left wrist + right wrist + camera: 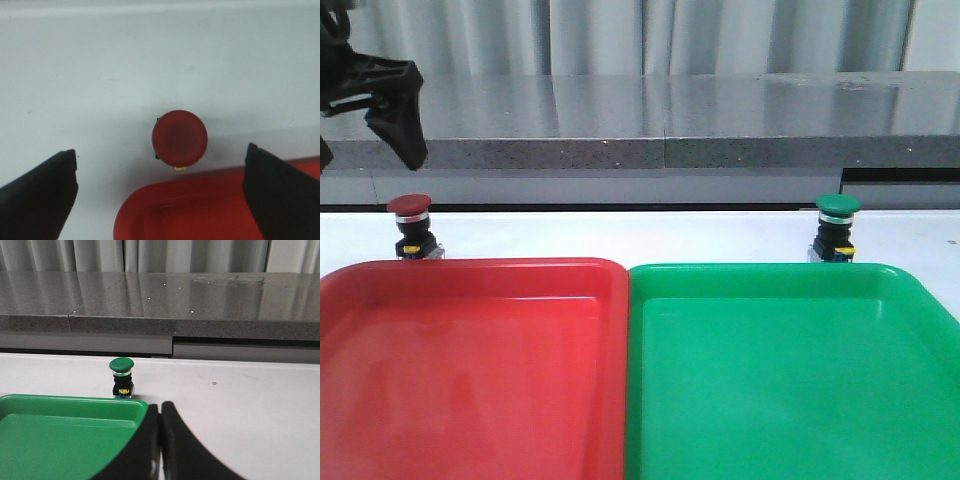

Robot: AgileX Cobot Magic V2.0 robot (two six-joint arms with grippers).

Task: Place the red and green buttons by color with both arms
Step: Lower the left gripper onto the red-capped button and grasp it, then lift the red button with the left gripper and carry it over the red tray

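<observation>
The red button (409,206) stands upright on the white table just behind the red tray's far left corner. My left gripper (365,135) hangs open above it and slightly to its left. In the left wrist view the red cap (179,138) lies between and just beyond the wide-open fingers of that gripper (161,160), untouched. The green button (837,206) stands upright behind the green tray's far right part. My right gripper (160,407) is shut and empty, low over the table beside the green tray's corner, with the green button (122,365) ahead of it. The right gripper is out of the front view.
The red tray (470,268) and the green tray (770,270) lie side by side at the front, and both hold nothing. A grey stone ledge (670,120) runs along the back of the table, with curtains behind it.
</observation>
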